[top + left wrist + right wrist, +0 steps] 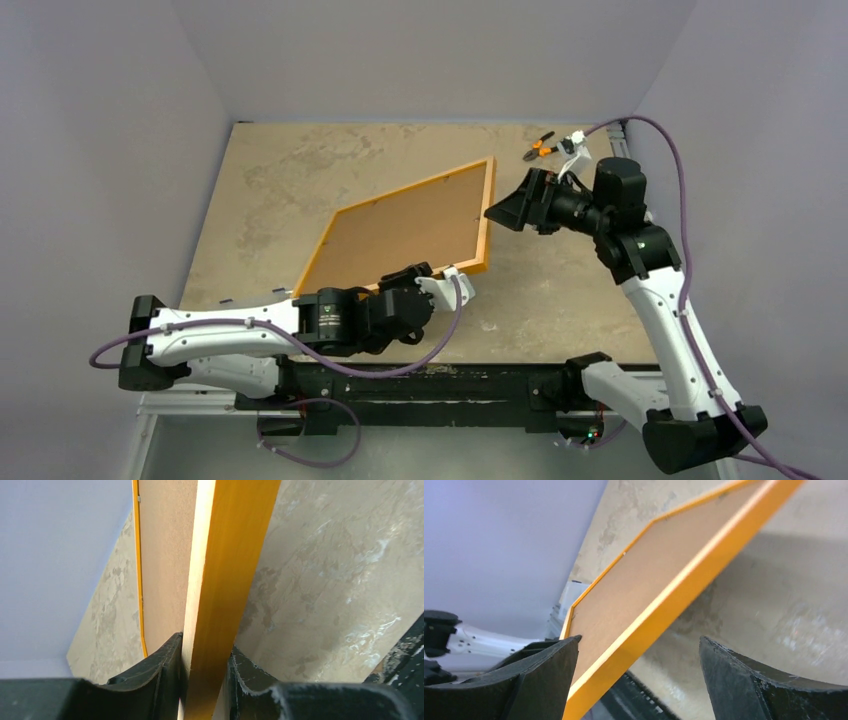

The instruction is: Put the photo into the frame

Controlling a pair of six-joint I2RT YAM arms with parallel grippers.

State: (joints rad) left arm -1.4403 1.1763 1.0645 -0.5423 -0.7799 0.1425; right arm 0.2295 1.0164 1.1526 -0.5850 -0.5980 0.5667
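While the left gripper [205,652] pinches the large rectangular orange-bordered frame [225,570], the right gripper [502,213] stands wide, empty. Repositioning step, I think; next it must grasp the far edge.

**Enclosure, seen from above.** The tabletop [290,190] is a beige, mottled, stone-patterned slab, rectangular and matt, with paler patches, and it fills the middle ground. Three plain walls of pale lilac-grey close it in, meeting the slab at its edges: left wall [100,150], back wall [430,50] and right wall [760,120]. Lighting is soft and even; shadows on the slab are faint and diffuse.
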